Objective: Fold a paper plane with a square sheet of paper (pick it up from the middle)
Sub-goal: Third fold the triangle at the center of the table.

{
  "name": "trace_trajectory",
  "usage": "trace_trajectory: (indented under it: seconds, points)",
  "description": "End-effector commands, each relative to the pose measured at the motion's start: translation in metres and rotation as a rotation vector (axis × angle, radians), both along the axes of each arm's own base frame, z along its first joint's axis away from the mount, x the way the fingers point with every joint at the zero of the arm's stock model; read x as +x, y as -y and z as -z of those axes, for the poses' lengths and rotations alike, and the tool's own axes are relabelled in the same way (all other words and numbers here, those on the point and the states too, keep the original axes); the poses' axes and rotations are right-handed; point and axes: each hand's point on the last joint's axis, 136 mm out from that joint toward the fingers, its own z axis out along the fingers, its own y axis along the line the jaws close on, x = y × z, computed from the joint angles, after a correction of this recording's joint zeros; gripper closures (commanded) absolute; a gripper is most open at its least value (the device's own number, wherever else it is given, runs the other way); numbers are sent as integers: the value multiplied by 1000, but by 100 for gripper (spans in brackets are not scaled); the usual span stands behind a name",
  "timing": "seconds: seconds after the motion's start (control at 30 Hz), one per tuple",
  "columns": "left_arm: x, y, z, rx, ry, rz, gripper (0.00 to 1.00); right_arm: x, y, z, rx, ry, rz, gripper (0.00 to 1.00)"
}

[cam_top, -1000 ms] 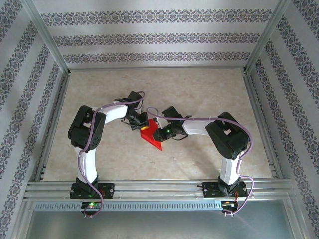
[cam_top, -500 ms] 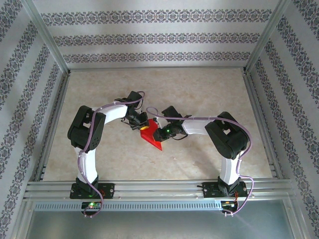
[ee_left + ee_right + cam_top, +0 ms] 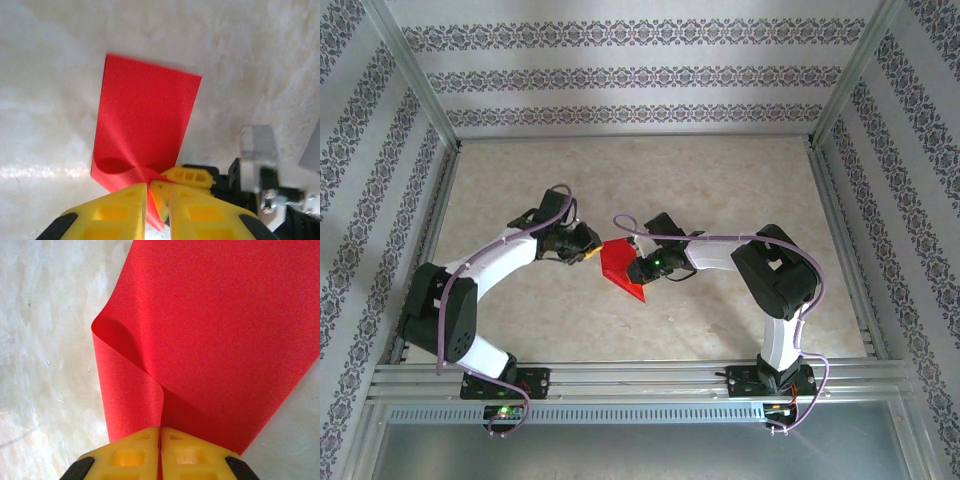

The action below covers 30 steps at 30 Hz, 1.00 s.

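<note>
The red sheet of paper (image 3: 617, 262) lies mid-table, doubled over into a shape with a point toward the near side. My right gripper (image 3: 636, 270) holds it from the right. In the right wrist view its jaws (image 3: 160, 429) are pressed together on a raised fold of the paper (image 3: 225, 340), which curls open to the left. My left gripper (image 3: 592, 253) sits just left of the paper's edge. In the left wrist view its jaws (image 3: 157, 187) stand slightly apart, with the paper (image 3: 145, 120) and the right gripper's yellow fingers (image 3: 192, 175) showing beyond the gap.
The marbled tabletop (image 3: 720, 180) is fenced by aluminium rails, with a double rail along the near edge (image 3: 640, 375). Patterned walls stand behind and on both sides. The left arm's elbow (image 3: 440, 310) now lies low near the left rail.
The left jaws have parted and let go of the paper. The left arm has drawn back leftward, its elbow swinging down to the left. The right gripper and the paper stayed put.
</note>
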Motion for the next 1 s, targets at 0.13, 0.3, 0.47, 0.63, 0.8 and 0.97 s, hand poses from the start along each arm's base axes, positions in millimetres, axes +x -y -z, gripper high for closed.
trace_trajectory:
  seconds: [0.13, 0.3, 0.47, 0.63, 0.8, 0.97]
  points:
    - [-6, 32, 19, -112, -34, -130, 85, 0, 12, 22, -76, -34, 30, 90]
    - [-7, 39, 35, -91, -73, -140, 87, -1, 11, 22, -66, -44, 13, 89]
    - [-7, 53, 46, -99, -109, -123, 89, -1, 12, 24, -71, -49, 12, 86]
    - [-9, 58, 52, -93, -125, -123, 90, -2, 14, 27, -80, -60, 16, 85]
    - [-13, 52, 57, -63, -137, -135, 92, -3, 15, 29, -89, -65, 11, 83]
    - [-17, 48, 61, -46, -150, -145, 93, -3, 18, 32, -101, -71, 17, 82]
